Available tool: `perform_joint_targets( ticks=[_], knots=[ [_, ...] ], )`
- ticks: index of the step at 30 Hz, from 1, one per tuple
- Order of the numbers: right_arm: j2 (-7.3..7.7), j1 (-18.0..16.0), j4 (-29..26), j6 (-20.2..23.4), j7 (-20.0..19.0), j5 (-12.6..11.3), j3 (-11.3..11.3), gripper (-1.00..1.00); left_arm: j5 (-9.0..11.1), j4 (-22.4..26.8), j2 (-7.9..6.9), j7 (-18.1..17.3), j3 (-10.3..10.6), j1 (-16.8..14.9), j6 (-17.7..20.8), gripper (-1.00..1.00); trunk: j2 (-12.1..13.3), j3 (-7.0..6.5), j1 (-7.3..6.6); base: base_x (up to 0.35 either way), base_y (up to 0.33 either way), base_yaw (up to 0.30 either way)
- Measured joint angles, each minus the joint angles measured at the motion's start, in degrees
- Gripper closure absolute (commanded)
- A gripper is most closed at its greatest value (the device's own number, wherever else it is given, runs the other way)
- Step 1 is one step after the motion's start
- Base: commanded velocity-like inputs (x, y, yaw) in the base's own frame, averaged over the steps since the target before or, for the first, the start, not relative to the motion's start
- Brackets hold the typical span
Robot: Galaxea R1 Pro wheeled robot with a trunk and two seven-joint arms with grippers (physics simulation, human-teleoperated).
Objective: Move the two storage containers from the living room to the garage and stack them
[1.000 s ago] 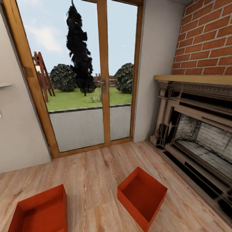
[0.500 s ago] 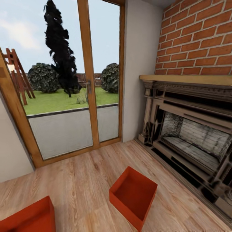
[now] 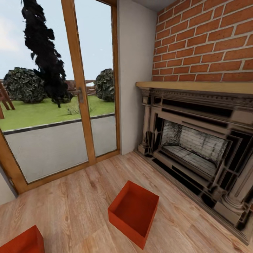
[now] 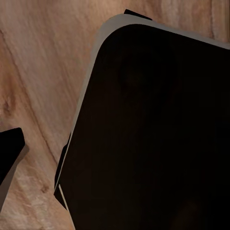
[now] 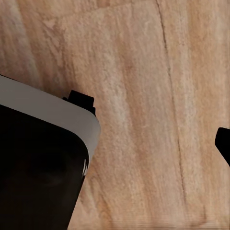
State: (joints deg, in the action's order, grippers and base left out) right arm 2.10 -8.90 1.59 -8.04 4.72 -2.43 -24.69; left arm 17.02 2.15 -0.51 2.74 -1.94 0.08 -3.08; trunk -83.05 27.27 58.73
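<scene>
Two red-orange storage containers [image 3: 134,217] [image 3: 21,243] on wood-plank floor [image 3: 80,196], one near the fireplace [image 3: 196,147], one well apart; gripper state of both arms: cannot tell.

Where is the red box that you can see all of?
In the head view, the whole storage container sits on the wood-plank floor at bottom centre, in front of the glass door and left of the stone fireplace.

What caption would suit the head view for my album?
Two red-orange boxes on the wood floor beside a stone fireplace and glass garden doors.
</scene>
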Motion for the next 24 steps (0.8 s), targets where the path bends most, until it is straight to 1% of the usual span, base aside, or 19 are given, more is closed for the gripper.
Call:
perform_joint_targets(
  ticks=[4, 5, 12, 24],
  knots=[
    [0.11, 0.0, 0.0, -0.15, -0.02, 0.03, -0.04, -1.0, 0.0, 0.05, 0.05, 0.01, 0.07, 0.0, 0.0, -1.0, 0.0, 0.0, 0.0, 0.0, 0.0, -0.011],
    [0.11, 0.0, 0.0, -0.15, -0.01, 0.03, -0.04, -1.0, 0.0, 0.06, 0.06, 0.0, 0.07, 0.0, 0.0, -1.0, 0.0, 0.0, 0.0, 0.227, 0.115, 0.0],
    [-0.11, 0.0, 0.0, -0.02, -0.02, 0.02, -0.05, -1.0, -0.02, -0.01, -0.02, 0.0, 0.08, 0.0, 0.0, -1.0, 0.0, 0.0, -0.03, 0.281, 0.165, 0.0],
    [-0.05, 0.0, 0.0, -0.04, -0.02, -0.03, 0.04, -1.0, 0.0, -0.01, -0.01, 0.0, 0.08, 0.0, 0.01, -1.0, 0.0, 0.0, -0.03, 0.288, 0.228, 0.0]
  ],
)
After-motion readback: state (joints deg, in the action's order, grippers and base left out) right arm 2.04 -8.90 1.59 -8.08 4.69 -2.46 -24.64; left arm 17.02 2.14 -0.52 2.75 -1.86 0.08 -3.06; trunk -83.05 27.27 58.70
